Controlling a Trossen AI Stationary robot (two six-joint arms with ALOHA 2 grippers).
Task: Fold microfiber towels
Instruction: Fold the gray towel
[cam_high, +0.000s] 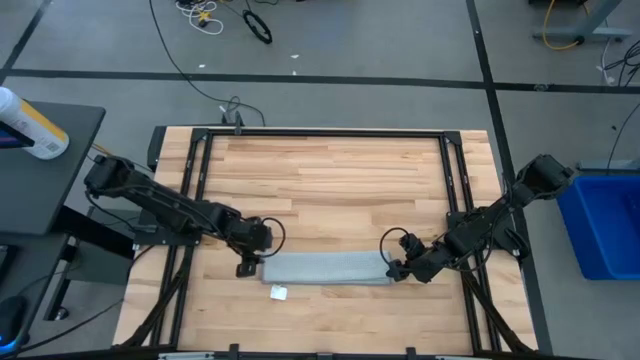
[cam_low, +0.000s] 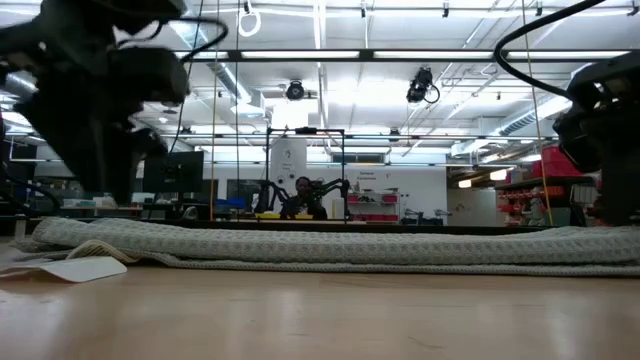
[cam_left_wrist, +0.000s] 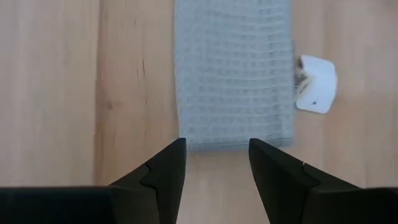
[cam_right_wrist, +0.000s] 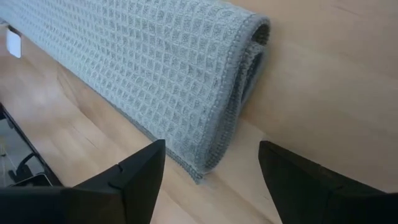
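The grey-blue microfiber towel (cam_high: 325, 268) lies on the wooden table as a long narrow folded strip near the front edge. Its white tag (cam_high: 278, 292) lies on the wood beside its left end. My left gripper (cam_high: 247, 266) is open just off the strip's left end (cam_left_wrist: 233, 140), touching nothing. My right gripper (cam_high: 394, 271) is open just off the strip's right end (cam_right_wrist: 239, 68), where the folded layers show, touching nothing. The low view shows the strip (cam_low: 330, 248) lying flat across the table.
Black rails (cam_high: 320, 133) frame the table at the back and both sides. Bare wood (cam_high: 330, 190) lies behind the towel. A dark side table with a white bottle (cam_high: 30, 125) stands to the left, and a blue bin (cam_high: 605, 225) to the right.
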